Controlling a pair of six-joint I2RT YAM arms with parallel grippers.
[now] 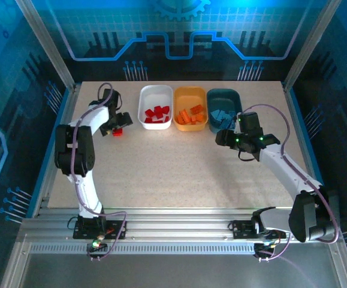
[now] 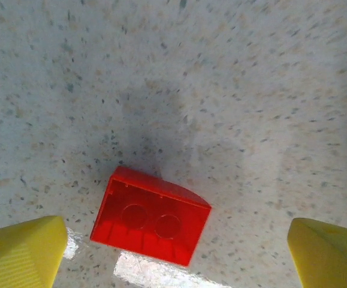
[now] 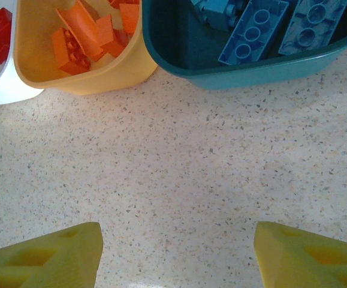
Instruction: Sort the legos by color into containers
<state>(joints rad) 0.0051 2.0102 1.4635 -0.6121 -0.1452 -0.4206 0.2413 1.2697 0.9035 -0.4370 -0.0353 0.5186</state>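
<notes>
Three shallow, round-cornered plastic tubs are sitting side by side along the far edge of the tabletop (image 1: 179, 174): a white tub (image 1: 155, 96) on the left, a yellow-orange tub (image 1: 190, 96) in the middle and a dark teal tub (image 1: 222, 99) on the right. Red bricks (image 1: 156, 114) are lying heaped in the white tub. Orange bricks (image 3: 77, 36), several with sloped faces and studded tops, are piling up in the yellow-orange one. Light blue bricks (image 3: 252, 33), among them long flat plates with rows of round studs, are resting in the teal one. The tabletop is showing a pale, speckled, stone-like surface with a slight sheen.

One loose red brick (image 2: 150, 216) is lying on the tabletop just left of the white tub, toward the far left corner. It is glossy, and its hollow underside is facing the wrist camera, showing two round sockets inside thin walls; one long edge is looking rounded. The left pincer (image 2: 174, 257) is hanging over it, spread wide and gripping nothing. Its yellow wedge-shaped fingers (image 2: 23, 255) are standing on either side of the brick and apart from it. The right pincer (image 3: 176, 255) is hovering over bare tabletop just in front of the teal tub, likewise spread wide and holding nothing, its yellow fingers pointing toward the tubs.
</notes>
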